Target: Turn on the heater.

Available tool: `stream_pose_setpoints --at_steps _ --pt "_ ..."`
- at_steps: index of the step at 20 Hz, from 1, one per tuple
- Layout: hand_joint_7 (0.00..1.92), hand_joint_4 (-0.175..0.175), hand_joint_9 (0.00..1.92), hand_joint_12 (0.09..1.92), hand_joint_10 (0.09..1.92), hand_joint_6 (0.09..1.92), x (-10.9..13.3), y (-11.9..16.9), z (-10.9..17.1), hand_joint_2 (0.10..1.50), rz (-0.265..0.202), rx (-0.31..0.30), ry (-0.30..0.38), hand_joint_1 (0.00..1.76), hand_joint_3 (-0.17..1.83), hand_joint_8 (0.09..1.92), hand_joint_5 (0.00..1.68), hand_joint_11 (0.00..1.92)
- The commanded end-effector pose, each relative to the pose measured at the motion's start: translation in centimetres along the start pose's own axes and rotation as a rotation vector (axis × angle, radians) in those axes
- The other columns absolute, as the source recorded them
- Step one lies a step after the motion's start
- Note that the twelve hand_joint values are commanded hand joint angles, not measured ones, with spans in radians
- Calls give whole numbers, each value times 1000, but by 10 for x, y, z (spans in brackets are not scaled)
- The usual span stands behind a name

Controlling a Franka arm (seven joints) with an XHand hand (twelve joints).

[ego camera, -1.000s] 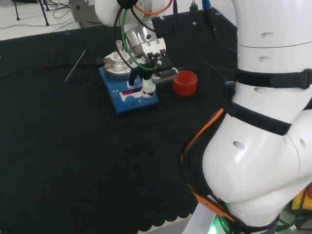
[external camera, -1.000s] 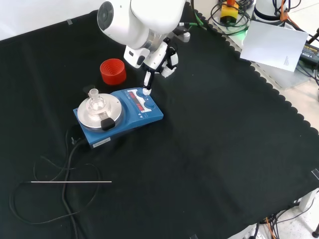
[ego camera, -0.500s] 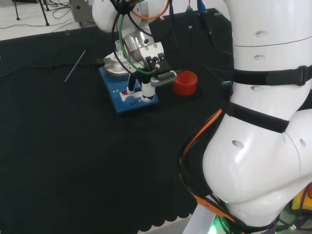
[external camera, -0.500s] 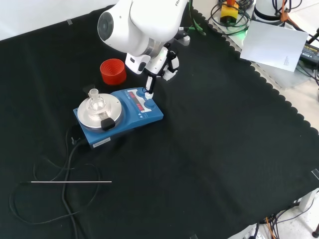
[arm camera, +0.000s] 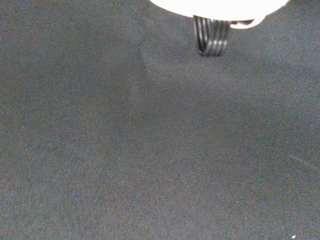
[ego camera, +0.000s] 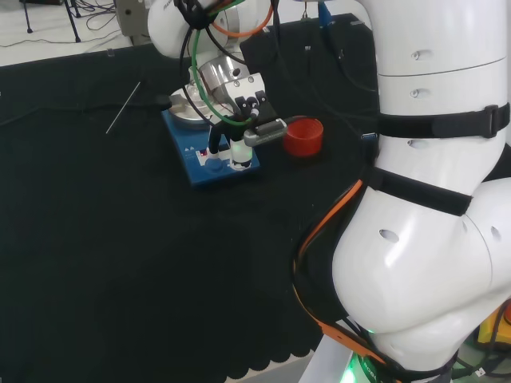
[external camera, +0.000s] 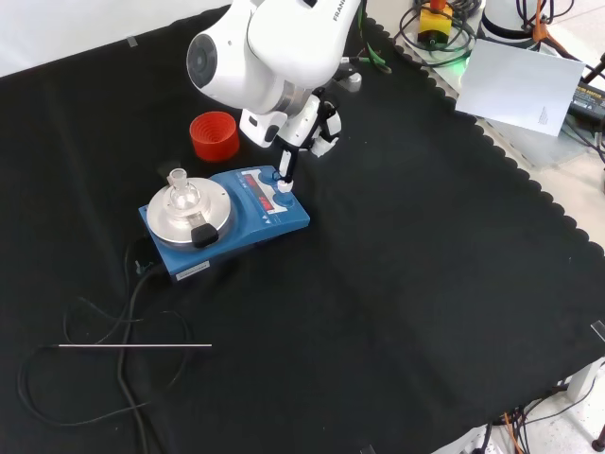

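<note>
- Blue hotplate stirrer, the heater (external camera: 227,219), near the cloth's middle-left in the front view, control panel turned right toward the arm, so knobs within the hand's reach.
- Hand (external camera: 301,132) poised over the panel's right end, one finger (external camera: 285,166) stretched straight down onto a knob (external camera: 285,193), the rest tucked back: apparently a pointing pose for pressing or turning, holding nothing.
- Small glass flask (external camera: 179,185) left on the round metal plate; red cup (external camera: 214,135) set just behind the heater, clear of the panel.
- Thin metal rod (external camera: 135,346) and black cable (external camera: 132,293) lying near-left, out of the way.
- Front view: fingertip meeting the knob, plus red display.
- Head view: hand (ego camera: 247,108) partly masking the heater (ego camera: 209,152), contact harder to judge.
- Wrist view: bare black cloth (arm camera: 150,150), so no help with the knob.
</note>
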State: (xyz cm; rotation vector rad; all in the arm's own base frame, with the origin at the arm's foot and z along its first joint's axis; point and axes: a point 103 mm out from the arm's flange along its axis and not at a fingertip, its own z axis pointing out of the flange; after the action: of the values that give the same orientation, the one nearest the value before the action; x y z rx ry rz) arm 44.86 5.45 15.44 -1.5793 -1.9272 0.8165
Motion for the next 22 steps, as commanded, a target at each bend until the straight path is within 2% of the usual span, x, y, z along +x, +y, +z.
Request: stream_pose_setpoints --at_steps 1,16,22 --pt "1730 -31 1910 1920 1726 87 -4 4 4 650 -6 5 6 1455 1092 1739 363 1920" --pt "1729 -31 1911 1920 1729 87 1 6 6 644 5 6 0 1457 1107 1743 369 1920" --pt "1729 -31 1911 1920 1729 87 -7 10 8 642 3 9 17 1458 1112 1744 370 1920"
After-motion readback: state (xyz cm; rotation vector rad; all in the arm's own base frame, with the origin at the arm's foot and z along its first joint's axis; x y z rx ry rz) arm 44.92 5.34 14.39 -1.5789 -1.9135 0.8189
